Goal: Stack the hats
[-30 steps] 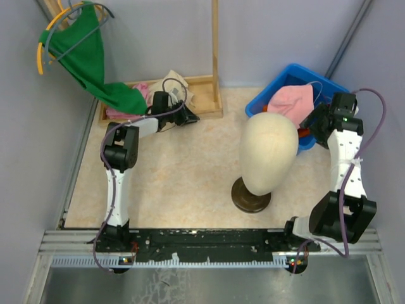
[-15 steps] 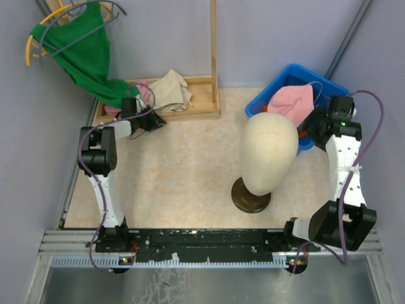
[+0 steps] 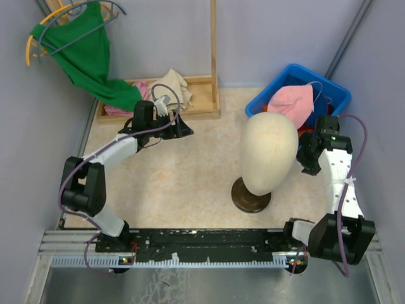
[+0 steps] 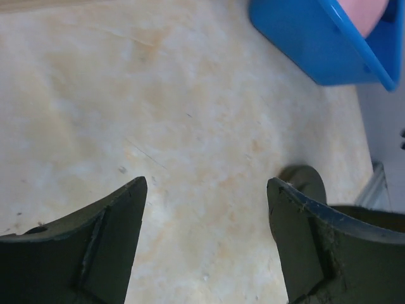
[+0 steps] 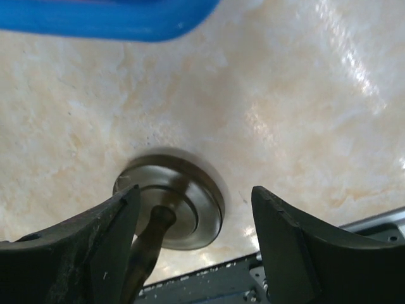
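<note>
Pink hat [image 3: 292,101] is the one hat plainly on show: soft, pale rose fabric, crumpled and lying inside the blue bin [image 3: 278,82], behind the head [image 3: 269,152] and to its right. A thin cord loops off its top. Just right of the head, at the bin's near corner, a sliver of red fabric [image 3: 305,132] peeks out; I cannot tell which hat it belongs to.

The right gripper [image 3: 309,155] hangs just right of the head, close to the pink hat but nearer than it and clear of the cloth. Its jaws stand spread with nothing between them, and its own camera looks down past them at the head's round dark base [image 5: 174,202].

The left gripper [image 3: 183,123] is well to the left of the head, beside the wooden tray [image 3: 202,95], far from the pink hat. Its jaws also gape wide, holding nothing, with bare floor [image 4: 190,126] under them. In its view, the bin sits far off, a scrap of pink showing above the rim.
</note>
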You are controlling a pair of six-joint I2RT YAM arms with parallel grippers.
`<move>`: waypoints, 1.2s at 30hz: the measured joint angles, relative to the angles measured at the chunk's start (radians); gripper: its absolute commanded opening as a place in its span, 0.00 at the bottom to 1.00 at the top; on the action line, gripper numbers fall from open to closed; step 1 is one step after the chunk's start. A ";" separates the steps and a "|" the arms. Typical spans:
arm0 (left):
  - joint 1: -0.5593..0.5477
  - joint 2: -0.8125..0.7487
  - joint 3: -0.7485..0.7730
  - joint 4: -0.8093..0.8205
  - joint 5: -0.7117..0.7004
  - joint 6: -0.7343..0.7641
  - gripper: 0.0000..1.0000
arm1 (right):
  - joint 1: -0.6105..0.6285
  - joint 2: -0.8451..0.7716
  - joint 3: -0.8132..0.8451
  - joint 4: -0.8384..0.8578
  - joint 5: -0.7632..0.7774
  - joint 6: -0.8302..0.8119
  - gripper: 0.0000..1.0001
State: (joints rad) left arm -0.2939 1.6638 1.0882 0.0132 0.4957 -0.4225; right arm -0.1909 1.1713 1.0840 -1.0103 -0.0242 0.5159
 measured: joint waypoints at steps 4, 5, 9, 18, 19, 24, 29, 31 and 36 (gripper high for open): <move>-0.044 -0.094 -0.066 -0.014 0.058 -0.024 0.81 | 0.010 -0.001 -0.051 -0.045 -0.049 0.041 0.71; -0.057 -0.105 -0.087 -0.020 0.070 -0.034 0.79 | 0.011 -0.003 -0.071 -0.047 -0.066 0.056 0.71; -0.104 -0.095 -0.171 -0.072 0.108 -0.084 0.76 | 0.017 -0.018 -0.171 -0.040 -0.130 0.147 0.69; -0.258 0.091 -0.168 -0.110 0.197 -0.203 0.75 | 0.063 -0.068 -0.354 0.008 -0.165 0.362 0.69; -0.266 0.113 -0.163 -0.108 0.208 -0.212 0.76 | 0.068 -0.068 -0.365 0.017 -0.163 0.380 0.70; -0.286 0.191 -0.145 -0.088 0.277 -0.274 0.76 | 0.111 -0.069 -0.407 0.054 -0.135 0.481 0.70; -0.296 0.232 -0.086 -0.069 0.311 -0.308 0.76 | 0.141 -0.069 -0.432 0.071 -0.082 0.589 0.70; -0.302 0.243 -0.072 -0.059 0.322 -0.320 0.76 | 0.151 -0.069 -0.439 0.075 -0.057 0.631 0.70; -0.317 0.275 -0.048 -0.045 0.340 -0.344 0.76 | 0.179 -0.054 -0.471 0.108 -0.019 0.738 0.70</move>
State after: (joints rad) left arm -0.6113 1.9388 1.0401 -0.0319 0.8356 -0.7662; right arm -0.0116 1.1172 0.6132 -0.9020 -0.0429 1.2537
